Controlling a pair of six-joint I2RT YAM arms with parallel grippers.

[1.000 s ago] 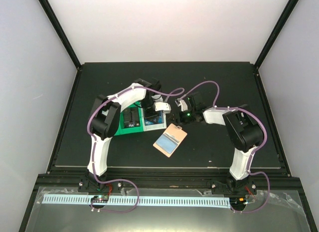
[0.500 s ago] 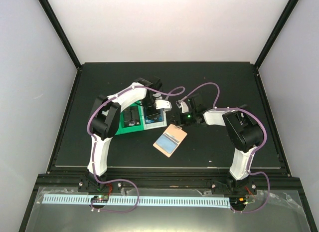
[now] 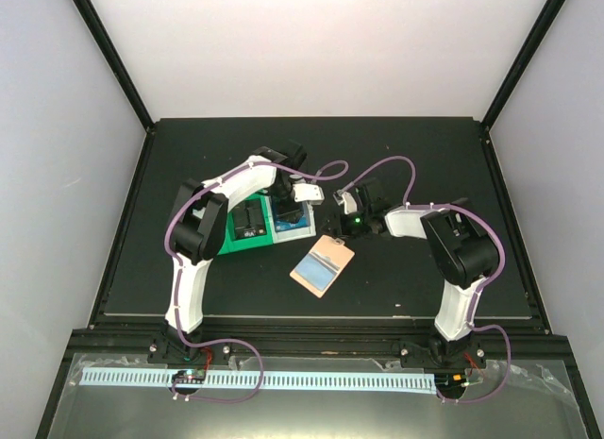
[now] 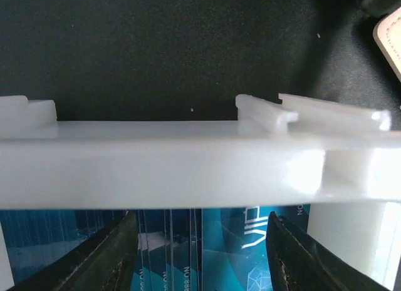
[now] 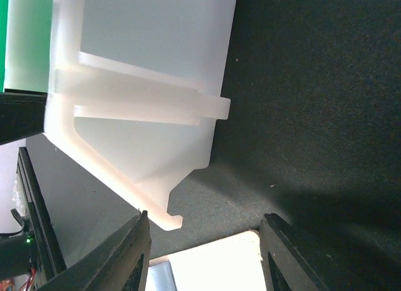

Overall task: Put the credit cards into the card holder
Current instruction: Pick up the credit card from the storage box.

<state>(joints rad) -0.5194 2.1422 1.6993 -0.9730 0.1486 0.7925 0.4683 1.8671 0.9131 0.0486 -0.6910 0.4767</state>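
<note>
Two arms of mine bend inward over the matte black counter, the left one arching from the left side and the right one folding in from the right, so that both wrists meet near the middle.

Left of centre sits a green plastic bin holding dark blocks that I cannot identify. Touching its right side is a translucent white plastic bin, whose thick pale rim fills my left wrist view from edge to edge.

Just nearer to my bases and slightly right of the white bin lies the flat tan leather-like card holder. It is open on the counter, turned at an angle, with a pale blue panel showing on its inner face. It stands apart from both bins, and one of its corners shows at the bottom of my right wrist view.

Inside the white bin stand the bright blue plastic credit cards, upright and packed side by side, with pale lettering on their faces.

My left pincer hangs over the white bin with its dark fingers spread wide on either side of the cards, clamping none of them. My right pincer hovers just beside the white bin's right wall, above the card holder's far corner, its fingers parted and holding nothing.
</note>
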